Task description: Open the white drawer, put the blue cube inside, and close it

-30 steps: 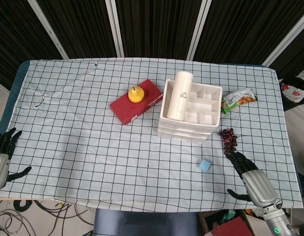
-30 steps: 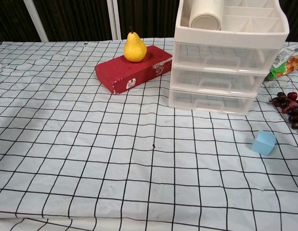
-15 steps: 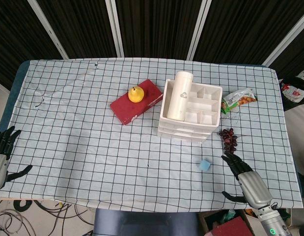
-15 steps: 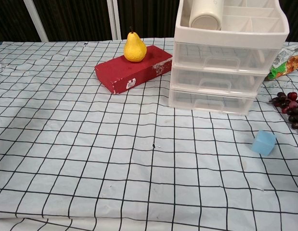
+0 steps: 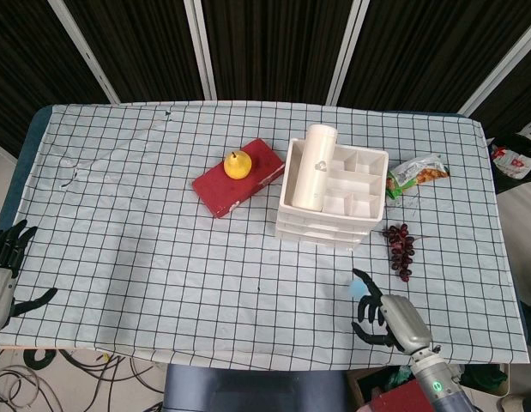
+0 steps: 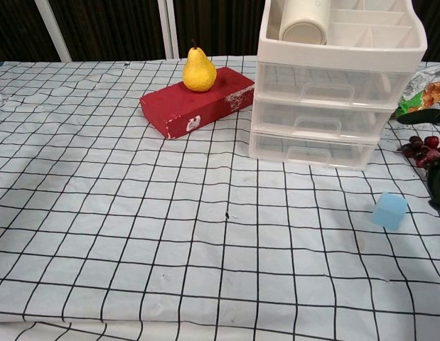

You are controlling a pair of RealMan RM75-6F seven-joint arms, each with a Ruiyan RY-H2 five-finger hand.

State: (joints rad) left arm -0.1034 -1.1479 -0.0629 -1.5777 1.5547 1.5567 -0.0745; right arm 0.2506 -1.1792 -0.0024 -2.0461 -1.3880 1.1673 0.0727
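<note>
The white three-drawer unit stands right of centre, all its drawers pushed in, with a white cylinder lying in its top tray. In front of it on the cloth sits the blue cube. My right hand hovers at the near edge with fingers spread, its fingertips reaching over the cube and hiding a small part of it in the head view. In the chest view the right hand shows only at the right edge, just right of the cube. My left hand rests open at the table's left edge.
A red box with a yellow pear on it lies left of the drawer unit. Dark grapes and a snack packet lie to its right. The checked cloth covers the table.
My right hand has moved left along the near edge, from the right corner to the blue cube, now partly covering it. The left hand has stayed put.
</note>
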